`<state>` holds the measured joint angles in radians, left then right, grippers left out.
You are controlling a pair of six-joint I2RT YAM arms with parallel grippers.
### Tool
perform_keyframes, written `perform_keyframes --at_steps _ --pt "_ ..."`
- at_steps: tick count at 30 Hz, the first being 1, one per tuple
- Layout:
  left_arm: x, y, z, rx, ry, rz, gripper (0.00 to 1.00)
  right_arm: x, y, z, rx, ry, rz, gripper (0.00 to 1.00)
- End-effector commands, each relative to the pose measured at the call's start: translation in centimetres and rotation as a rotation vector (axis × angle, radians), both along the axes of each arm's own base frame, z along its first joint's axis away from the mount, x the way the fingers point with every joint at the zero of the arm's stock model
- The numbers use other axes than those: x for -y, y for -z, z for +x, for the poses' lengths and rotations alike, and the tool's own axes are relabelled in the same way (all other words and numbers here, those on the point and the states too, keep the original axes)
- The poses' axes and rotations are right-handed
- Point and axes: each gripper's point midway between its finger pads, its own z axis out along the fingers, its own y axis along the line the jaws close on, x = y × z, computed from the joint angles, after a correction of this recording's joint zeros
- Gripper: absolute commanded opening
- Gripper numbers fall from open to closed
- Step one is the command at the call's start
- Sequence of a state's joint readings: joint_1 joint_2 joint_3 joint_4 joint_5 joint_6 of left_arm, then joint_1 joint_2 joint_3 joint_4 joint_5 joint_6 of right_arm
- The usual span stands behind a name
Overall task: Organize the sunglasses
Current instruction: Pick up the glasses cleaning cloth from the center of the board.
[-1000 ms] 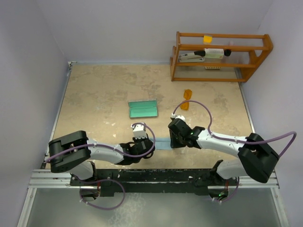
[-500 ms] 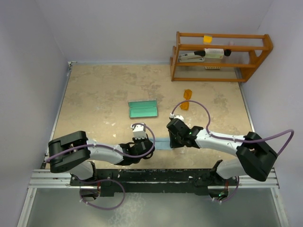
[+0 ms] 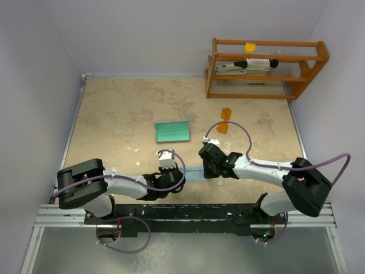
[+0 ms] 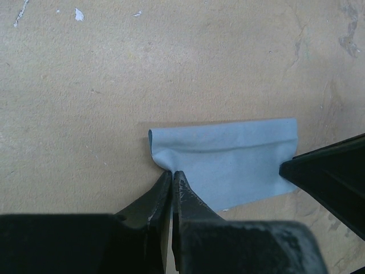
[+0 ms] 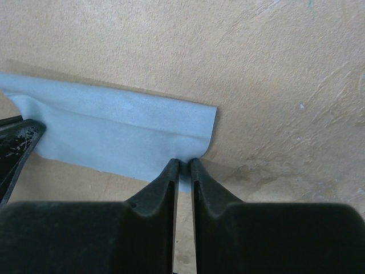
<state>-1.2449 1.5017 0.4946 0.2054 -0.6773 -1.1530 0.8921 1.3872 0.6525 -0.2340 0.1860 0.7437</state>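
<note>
The orange sunglasses (image 3: 224, 120) lie on the table at the back right, in front of the rack and a short way behind my right gripper. A light blue cloth (image 3: 194, 173) lies flat between the two arms. My left gripper (image 4: 171, 173) is shut on the left corner of the cloth (image 4: 228, 154). My right gripper (image 5: 185, 161) is pinched on the right edge of the cloth (image 5: 114, 137), which puckers at its tips. The open case (image 3: 173, 132), showing its green lining, sits behind the cloth near the table's middle.
A wooden rack (image 3: 265, 68) with a few small items on its shelves stands at the back right. Grey walls close in the table on three sides. Both arms lie low near the front edge.
My right gripper has edged slightly left and its jaws have narrowed onto the cloth's right edge. The left gripper has stayed shut on the cloth.
</note>
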Motion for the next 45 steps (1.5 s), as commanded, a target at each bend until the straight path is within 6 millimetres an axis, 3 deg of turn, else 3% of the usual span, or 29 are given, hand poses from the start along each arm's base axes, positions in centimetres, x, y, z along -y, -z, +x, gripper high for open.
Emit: perform_keyframes --at_steps 1,8,15,34,45 --pt "-0.6 0.4 -0.4 -0.009 -0.004 0.007 0.00 0.3 0.3 -0.1 -0.005 0.021 -0.026 0.15" --pt "-0.4 0.4 -0.5 -0.008 -0.003 0.001 0.00 0.2 0.5 -0.3 -0.005 0.017 -0.020 0.01" --pt "0.0 0.2 -0.4 -0.004 0.001 -0.019 0.00 -0.2 0.0 -0.2 0.017 0.002 0.008 0.00" --pt "-0.6 -5.3 1.3 0.108 -0.052 -0.030 0.00 -4.0 -6.6 3.7 0.161 -0.058 0.076 0.00" --pt "-3.7 -7.9 5.1 0.134 -0.112 0.002 0.00 -6.3 -8.3 5.6 0.195 -0.074 0.098 0.00"
